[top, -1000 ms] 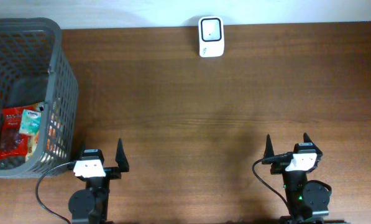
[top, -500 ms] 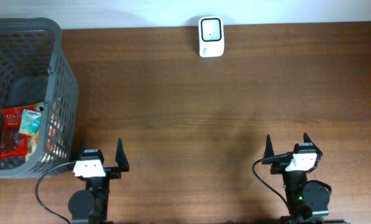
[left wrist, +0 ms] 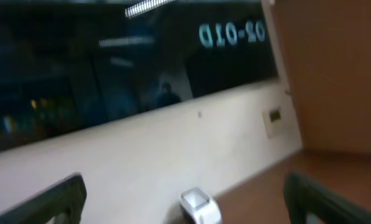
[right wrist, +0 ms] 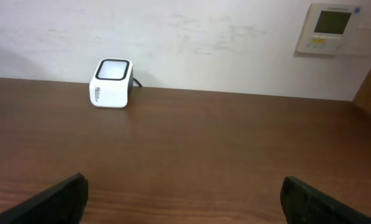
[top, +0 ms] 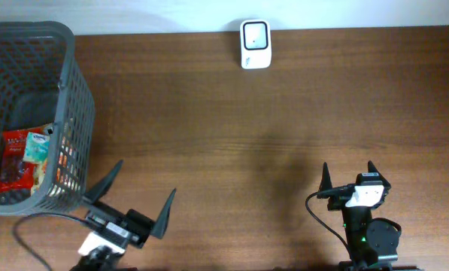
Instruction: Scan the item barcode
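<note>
Overhead, a grey mesh basket [top: 68, 90] stands at the left edge of the desk [top: 232, 135]. Only this view shows inside it: a red packet [top: 12, 164] and a pale green packet [top: 37, 146] touching it, both near the basket's front wall. Neither wrist view shows them. Just right of the basket's near corner, the left gripper [top: 147, 175] sits turned at an angle, its jaws spread wide with nothing between them. Its own camera is blurred and looks upward at a dark window with mirrored lettering [left wrist: 232, 32] and a pale wall, catching the white scanner [left wrist: 199, 208] only at the bottom edge. Overhead, that scanner sits at the desk's far edge, about midway across and well apart from the basket. At the near right, the right gripper [top: 347, 165] points straight toward the far edge, its jaws likewise wide and empty. Its camera shows the scanner's dark cable [right wrist: 136, 84] and a wall panel [right wrist: 331, 28] at upper right.
</note>
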### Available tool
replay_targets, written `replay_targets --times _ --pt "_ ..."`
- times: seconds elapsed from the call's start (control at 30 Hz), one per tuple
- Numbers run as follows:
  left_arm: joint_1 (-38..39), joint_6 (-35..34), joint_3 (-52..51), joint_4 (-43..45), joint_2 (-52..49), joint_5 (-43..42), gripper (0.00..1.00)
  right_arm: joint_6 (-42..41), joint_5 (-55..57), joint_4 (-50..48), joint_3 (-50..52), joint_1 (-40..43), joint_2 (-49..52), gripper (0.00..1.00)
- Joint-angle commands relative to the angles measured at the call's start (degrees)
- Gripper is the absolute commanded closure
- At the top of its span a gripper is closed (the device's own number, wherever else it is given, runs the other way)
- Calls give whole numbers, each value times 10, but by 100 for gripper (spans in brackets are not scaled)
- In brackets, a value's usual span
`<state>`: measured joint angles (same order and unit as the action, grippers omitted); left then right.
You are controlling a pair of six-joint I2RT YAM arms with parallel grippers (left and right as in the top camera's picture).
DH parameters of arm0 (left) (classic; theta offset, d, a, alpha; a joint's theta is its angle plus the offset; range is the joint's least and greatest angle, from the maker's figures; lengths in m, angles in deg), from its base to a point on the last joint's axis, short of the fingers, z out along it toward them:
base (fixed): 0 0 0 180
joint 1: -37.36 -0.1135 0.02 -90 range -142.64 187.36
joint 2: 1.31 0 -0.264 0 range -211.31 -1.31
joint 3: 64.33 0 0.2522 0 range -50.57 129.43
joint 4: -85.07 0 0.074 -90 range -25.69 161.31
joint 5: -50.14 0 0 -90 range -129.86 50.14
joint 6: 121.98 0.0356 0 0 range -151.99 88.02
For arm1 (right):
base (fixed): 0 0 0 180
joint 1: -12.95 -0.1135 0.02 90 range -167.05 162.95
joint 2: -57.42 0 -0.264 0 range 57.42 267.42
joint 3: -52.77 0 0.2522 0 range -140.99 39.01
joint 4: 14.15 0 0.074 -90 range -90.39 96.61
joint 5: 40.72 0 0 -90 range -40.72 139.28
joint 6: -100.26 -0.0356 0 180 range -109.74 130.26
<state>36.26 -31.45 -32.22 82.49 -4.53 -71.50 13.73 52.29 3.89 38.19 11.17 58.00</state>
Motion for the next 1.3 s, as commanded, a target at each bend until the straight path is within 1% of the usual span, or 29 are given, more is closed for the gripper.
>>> replay_targets --times 0.0,0.03,0.07,0.1,0.13,0.2,0.27,0.33,0.37,0.43,0.5,0.57,0.6,0.63,0.7,0.73,0.77,0.8,0.83,0.87,0.93,0.97,1.07,1.17,1.23,1.27 --pt "-2 41 179 -166 -87 64 1 2 7 0 5 3 -4 2" --pt "-2 41 248 -256 -136 66 1 2 7 0 5 3 -4 2" --pt "-2 44 297 -312 -177 50 1 2 7 0 5 3 -4 1" --pt "-2 43 343 -356 -221 18 1 2 7 0 5 3 -4 2" --pt "-2 43 373 -380 -258 -26 1 2 7 0 5 3 -4 2" --pt "-2 43 393 -377 -293 -51 1 2 7 0 5 3 -4 2" --pt "-2 43 410 -373 -324 -50 1 2 7 0 5 3 -4 2" --pt "-2 36 437 -392 -359 -47 1 2 7 0 5 3 -4 2" --pt "-2 24 463 -417 -387 -34 1 2 7 0 5 3 -4 2" --pt "-2 23 566 -536 -476 47 1 2 7 0 5 3 -4 2" --pt "-2 24 692 -666 -577 153 1 2 7 0 5 3 -4 2" --pt "-2 23 819 -771 -665 163 1 2 7 0 5 3 -4 2" --pt "-2 29 844 -793 -685 176 1 2 7 0 5 3 -4 2" --pt "-2 24 862 -798 -705 207 1 2 7 0 5 3 -4 2" --pt "-3 -59 876 -797 -728 297 1 2 7 0 5 3 -4 2" --pt "-20 -85 885 -799 -737 334 1 2 7 0 5 3 -4 2" --pt "-42 -104 892 -800 -742 343 1 2 7 0 5 3 -4 2" --pt "-82 -130 904 -805 -749 342 1 2 7 0 5 3 -4 2" --pt "-144 -158 917 -805 -758 343 1 2 7 0 5 3 -4 2" --pt "-175 -171 920 -804 -761 343 1 2 7 0 5 3 -4 2" --pt "-263 -212 920 -798 -774 344 1 2 7 0 5 3 -4 2" --pt "-290 -224 920 -800 -784 344 1 2 7 0 5 3 -4 2" --pt "-324 -224 919 -809 -815 340 1 2 7 0 5 3 -4 2" --pt "-325 -224 919 -812 -870 341 1 2 7 0 5 3 -4 2" --pt "-325 -246 919 -817 -903 364 1 2 7 0 5 3 -4 2" --pt "-325 -267 919 -822 -928 391 1 2 7 0 5 3 -4 2"
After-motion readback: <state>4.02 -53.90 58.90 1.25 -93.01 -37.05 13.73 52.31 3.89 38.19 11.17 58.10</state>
